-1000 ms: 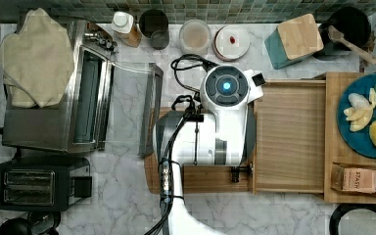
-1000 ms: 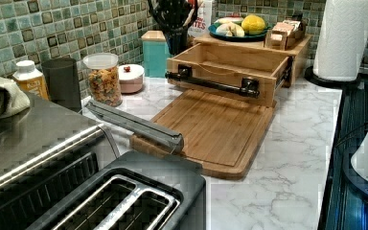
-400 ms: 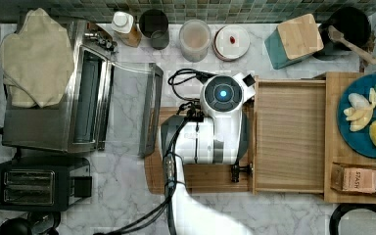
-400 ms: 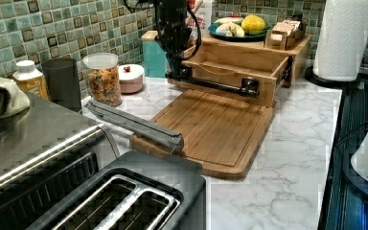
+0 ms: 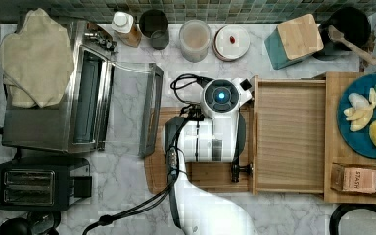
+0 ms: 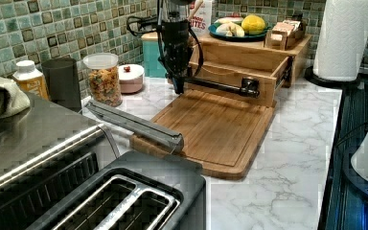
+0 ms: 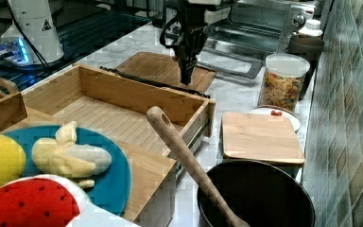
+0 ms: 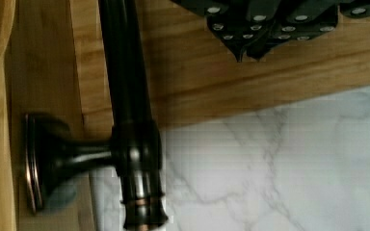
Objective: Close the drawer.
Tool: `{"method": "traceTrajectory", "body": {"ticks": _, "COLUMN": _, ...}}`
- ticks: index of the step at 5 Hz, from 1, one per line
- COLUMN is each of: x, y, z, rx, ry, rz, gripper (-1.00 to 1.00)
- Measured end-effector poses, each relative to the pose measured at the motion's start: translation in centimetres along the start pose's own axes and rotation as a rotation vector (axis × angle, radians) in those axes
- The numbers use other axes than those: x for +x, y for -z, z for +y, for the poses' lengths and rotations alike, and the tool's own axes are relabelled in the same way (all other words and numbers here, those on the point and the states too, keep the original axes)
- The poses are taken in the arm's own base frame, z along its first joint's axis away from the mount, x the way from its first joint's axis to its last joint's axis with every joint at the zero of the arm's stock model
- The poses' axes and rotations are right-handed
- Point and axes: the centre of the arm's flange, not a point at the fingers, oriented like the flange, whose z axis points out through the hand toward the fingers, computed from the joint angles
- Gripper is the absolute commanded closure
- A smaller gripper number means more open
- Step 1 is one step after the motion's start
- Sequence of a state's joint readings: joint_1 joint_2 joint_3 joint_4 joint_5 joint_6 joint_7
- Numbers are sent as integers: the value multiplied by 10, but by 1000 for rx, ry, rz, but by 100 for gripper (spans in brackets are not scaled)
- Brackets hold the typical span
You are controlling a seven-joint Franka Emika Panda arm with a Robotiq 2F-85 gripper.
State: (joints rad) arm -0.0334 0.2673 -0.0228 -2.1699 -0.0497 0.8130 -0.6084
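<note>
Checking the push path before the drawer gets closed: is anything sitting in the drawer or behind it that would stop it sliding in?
Nothing visible does. The drawer has a bare bottom, and the right view shows its sides clear. The gripper is right by the handle with nothing between.

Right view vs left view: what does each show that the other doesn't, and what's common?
Right view alone: the light-wood drawer's bare slatted bottom, a black bowl with a wooden spoon, and a red watermelon slice.

Left view alone: the black slot toaster and a white paper towel roll.

Both: the black pincer low by the drawer's dark bar handle, the flat wooden cutting board, and the clear cereal jar.
</note>
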Motion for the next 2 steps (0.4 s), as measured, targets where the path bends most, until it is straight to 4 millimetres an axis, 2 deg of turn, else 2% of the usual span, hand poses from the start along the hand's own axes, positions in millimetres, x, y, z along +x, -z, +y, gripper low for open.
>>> {"method": "traceTrajectory", "body": {"ticks": 2, "x": -8, "y": -20, "z": 19, "rx": -47, "ry": -3, "rz": -83, "gripper": 100}}
